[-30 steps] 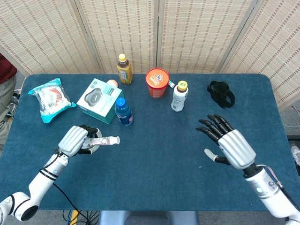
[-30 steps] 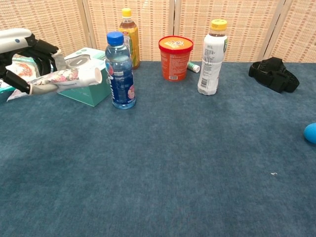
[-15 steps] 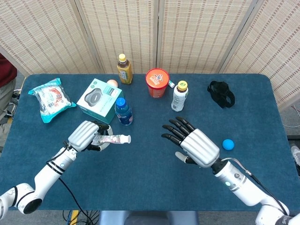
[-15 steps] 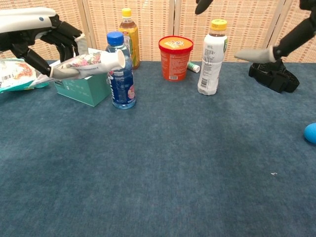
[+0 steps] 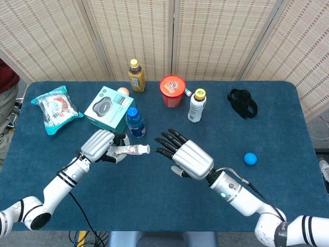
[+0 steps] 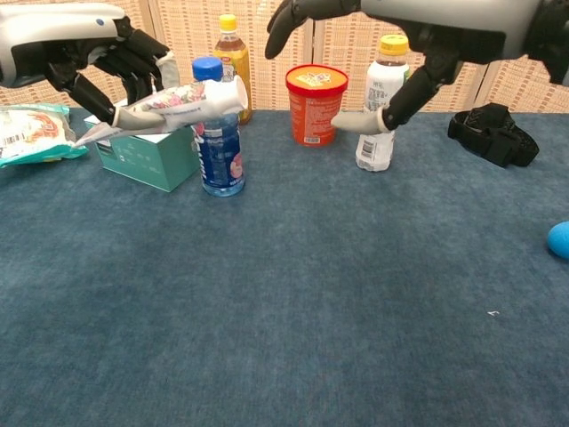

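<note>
My left hand (image 5: pixel 101 145) (image 6: pixel 84 49) holds a white floral-printed tube (image 5: pixel 129 150) (image 6: pixel 178 100) above the table, its cap pointing right. My right hand (image 5: pixel 186 156) (image 6: pixel 418 27) hovers open, fingers spread, just right of the tube's cap, with a small gap between them. A blue-capped water bottle (image 5: pixel 135 122) (image 6: pixel 216 127) stands right behind the tube.
A teal box (image 5: pixel 107 109) (image 6: pixel 142 147) and a snack bag (image 5: pixel 54 108) (image 6: pixel 31 133) lie at the left. A yellow tea bottle (image 5: pixel 136 75) (image 6: pixel 231 67), a red cup (image 5: pixel 172 90) (image 6: pixel 315 103), a white bottle (image 5: pixel 196 105) (image 6: pixel 384 102), a black strap (image 5: pixel 242 103) (image 6: pixel 494 132) and a blue ball (image 5: pixel 250 158) (image 6: pixel 560 239) are about.
My left hand has carried the tube up and to the right. My right hand has swept left across the table toward the tube's cap, uncovering the blue ball.
</note>
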Controlling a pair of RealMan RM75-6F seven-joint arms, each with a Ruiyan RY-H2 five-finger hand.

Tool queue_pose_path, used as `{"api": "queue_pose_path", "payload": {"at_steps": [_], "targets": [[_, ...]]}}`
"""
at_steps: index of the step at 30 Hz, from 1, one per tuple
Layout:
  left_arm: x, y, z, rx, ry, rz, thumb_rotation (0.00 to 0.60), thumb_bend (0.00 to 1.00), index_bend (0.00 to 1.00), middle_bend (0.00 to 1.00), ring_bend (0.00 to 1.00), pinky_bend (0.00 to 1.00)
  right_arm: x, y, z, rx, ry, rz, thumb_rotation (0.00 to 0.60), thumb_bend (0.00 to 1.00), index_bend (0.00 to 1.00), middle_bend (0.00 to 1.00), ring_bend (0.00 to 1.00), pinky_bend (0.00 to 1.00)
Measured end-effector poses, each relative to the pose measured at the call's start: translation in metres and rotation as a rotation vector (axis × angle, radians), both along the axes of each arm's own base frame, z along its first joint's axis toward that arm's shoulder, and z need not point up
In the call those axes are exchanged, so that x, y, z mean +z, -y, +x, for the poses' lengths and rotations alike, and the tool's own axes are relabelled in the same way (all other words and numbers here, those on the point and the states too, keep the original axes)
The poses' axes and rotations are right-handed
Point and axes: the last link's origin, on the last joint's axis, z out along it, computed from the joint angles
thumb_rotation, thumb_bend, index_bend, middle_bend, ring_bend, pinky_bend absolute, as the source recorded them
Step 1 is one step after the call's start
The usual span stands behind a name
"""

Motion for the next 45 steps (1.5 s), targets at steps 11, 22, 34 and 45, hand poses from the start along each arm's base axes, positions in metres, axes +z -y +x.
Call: {"api": "queue_pose_path", "payload": {"at_steps": [11, 22, 34, 45], "targets": [[-0.001, 0.000, 0.004, 0.004, -0.001, -0.008, 0.600, 0.34, 0.65, 0.67, 0.53, 0.46, -0.022, 0.011, 0.016, 0.016, -0.004, 0.007, 0.600, 0.26, 0.25, 0.12, 0.00, 0.03], [-0.003, 0.001, 0.006, 0.003, -0.008, -0.013, 0.600, 0.34, 0.65, 0.67, 0.53, 0.46, -0.034, 0.015, 0.022, 0.025, -0.017, 0.005, 0.600, 0.26, 0.26, 0.12, 0.00, 0.03], [-0.002, 0.001, 0.006, 0.007, 0.000, -0.023, 0.600, 0.34, 0.67, 0.68, 0.54, 0.46, -0.039, 0.017, 0.021, 0.019, -0.039, -0.003, 0.600, 0.26, 0.29, 0.12, 0.00, 0.03], [0.000, -0.002, 0.003, 0.011, 0.020, -0.029, 0.600, 0.42, 0.71, 0.72, 0.58, 0.47, -0.041, 0.020, 0.018, 0.004, -0.059, -0.004, 0.600, 0.26, 0.30, 0.12, 0.00, 0.03]]}}
